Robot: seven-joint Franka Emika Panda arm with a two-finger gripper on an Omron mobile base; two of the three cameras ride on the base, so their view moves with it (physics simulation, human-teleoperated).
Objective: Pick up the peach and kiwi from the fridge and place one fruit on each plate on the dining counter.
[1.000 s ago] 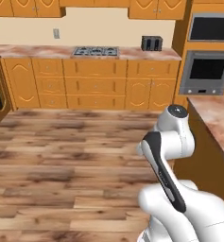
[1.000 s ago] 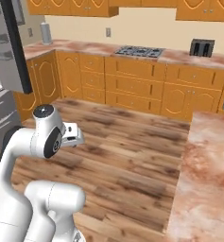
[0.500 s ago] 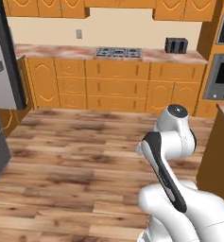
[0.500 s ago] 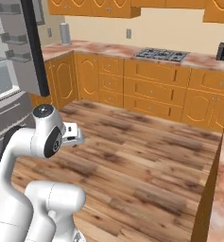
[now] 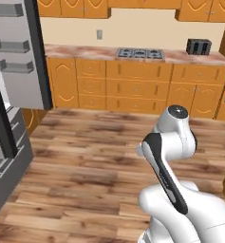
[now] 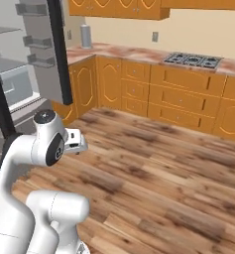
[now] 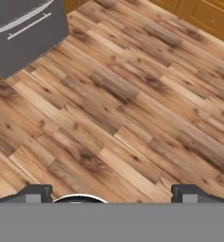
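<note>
The fridge [image 5: 16,71] stands open at the left, its pale grey door inside carrying grey bins, with a dark door edge beside it. It also rises at the left of the right base view as the fridge [image 6: 20,84]. In the hand view the fridge's grey lower drawer [image 7: 30,30] with a steel bar handle lies at the top left. My gripper [image 7: 114,194] is open over bare wooden floor, nothing between its fingertips [image 7: 35,193]. The arm is folded close to the base. The peach, kiwi, plates and dining counter are out of view.
A wall counter with orange cabinets runs along the back, holding a stove [image 5: 140,53] and a black toaster [image 5: 198,46]. A steel canister [image 6: 85,35] stands at its left end. Wooden floor [image 5: 95,161] spreads between the base and the fridge.
The whole picture has swung, so the base has turned left. The fridge has come in at the left and the oven wall has left the right. The arm's pose is unchanged.
</note>
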